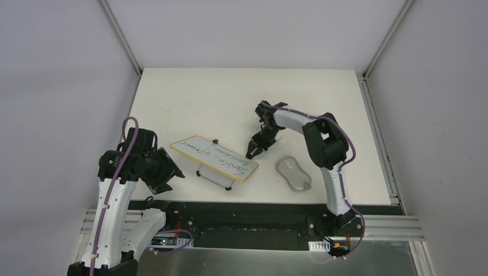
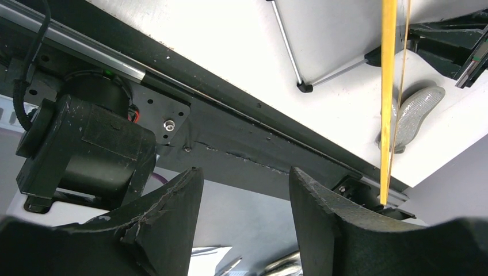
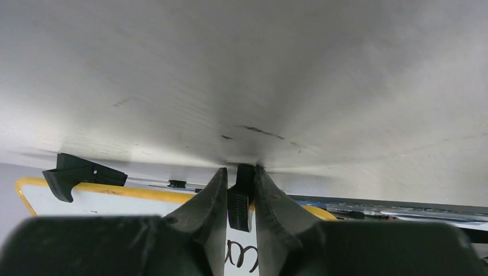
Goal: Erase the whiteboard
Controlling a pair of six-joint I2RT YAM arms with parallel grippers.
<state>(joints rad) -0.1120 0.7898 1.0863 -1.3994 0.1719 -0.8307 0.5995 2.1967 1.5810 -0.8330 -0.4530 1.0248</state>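
Top view: the whiteboard (image 1: 214, 159), bearing black writing, sits on the bench (image 1: 230, 98) between the left hand (image 1: 168, 176) and the right hand (image 1: 254, 150); a grey pad (image 1: 293, 174) lies near.
Left wrist: left hand wide, holding nothing.
Right wrist: right hand narrow, clamped on the whiteboard's black foot (image 3: 240, 198).

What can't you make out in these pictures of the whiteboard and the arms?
Writing on the whiteboard: too small in the top view, cut off at the bottom edge in the right wrist view.
What the black piece in the right end effector is: its fingers cover it, right wrist view.
Grey pad: partly behind the whiteboard's rim, left wrist view.
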